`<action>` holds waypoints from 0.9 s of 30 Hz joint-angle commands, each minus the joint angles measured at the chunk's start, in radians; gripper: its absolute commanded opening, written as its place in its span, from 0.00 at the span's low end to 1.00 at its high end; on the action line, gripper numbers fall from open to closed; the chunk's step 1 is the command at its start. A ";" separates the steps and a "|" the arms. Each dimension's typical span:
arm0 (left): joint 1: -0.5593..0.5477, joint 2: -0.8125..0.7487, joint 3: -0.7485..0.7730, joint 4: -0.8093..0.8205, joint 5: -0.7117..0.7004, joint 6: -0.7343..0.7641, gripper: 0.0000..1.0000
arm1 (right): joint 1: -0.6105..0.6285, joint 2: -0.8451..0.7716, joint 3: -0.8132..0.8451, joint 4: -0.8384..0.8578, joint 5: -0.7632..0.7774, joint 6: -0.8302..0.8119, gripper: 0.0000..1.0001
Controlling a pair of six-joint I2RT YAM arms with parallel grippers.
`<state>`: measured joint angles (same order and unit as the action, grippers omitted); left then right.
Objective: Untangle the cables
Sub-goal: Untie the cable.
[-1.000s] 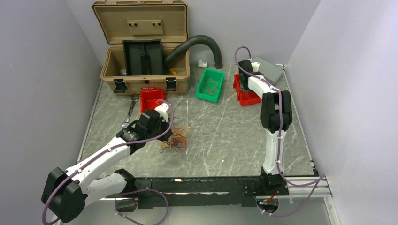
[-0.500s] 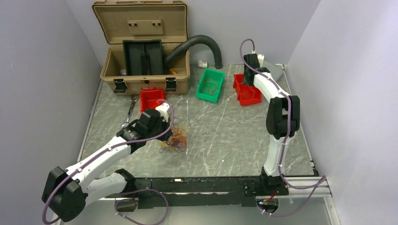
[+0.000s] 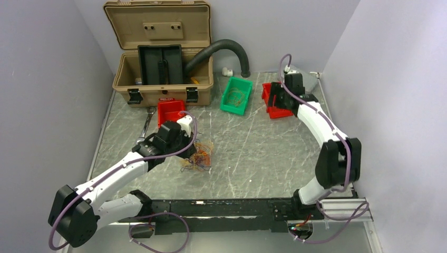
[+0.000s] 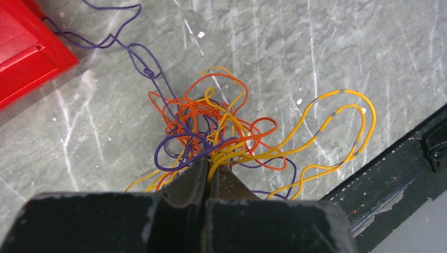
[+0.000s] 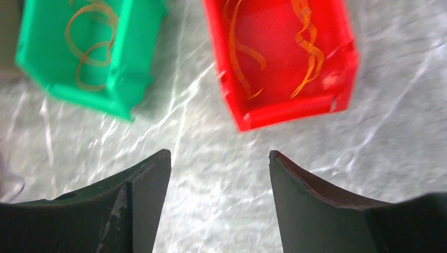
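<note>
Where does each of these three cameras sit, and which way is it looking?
Top external: above and behind the arms, looking down at the table; both arms show.
Left wrist: on the left arm, looking down past the left gripper, shut on the cables.
Right wrist: on the right arm, looking down between the open right gripper at the green bin and red bin.
Shared: top and left wrist show the cables; top and right wrist, both bins.

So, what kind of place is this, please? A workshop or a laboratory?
Probably a robot test cell in a lab, not a home. The left arm and right arm are mounted at the edge of a walled-in table, with props laid out: an open toolbox, a green bin and tangled thin cables.
</note>
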<state>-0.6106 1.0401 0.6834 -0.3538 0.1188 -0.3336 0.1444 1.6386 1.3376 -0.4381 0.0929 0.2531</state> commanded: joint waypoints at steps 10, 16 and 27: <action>-0.006 0.019 -0.012 0.224 0.255 -0.005 0.05 | 0.342 -0.467 -0.645 0.509 -0.292 0.065 0.74; -0.009 0.033 -0.018 0.235 0.263 -0.015 0.05 | 0.366 -0.629 -0.911 0.717 -0.350 0.148 0.75; -0.024 0.096 -0.012 0.253 0.207 -0.047 0.04 | 0.368 -0.650 -1.041 0.932 -0.413 0.186 0.77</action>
<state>-0.6239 1.1210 0.6716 -0.1627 0.3447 -0.3607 0.5095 0.9932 0.3214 0.3267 -0.2863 0.4126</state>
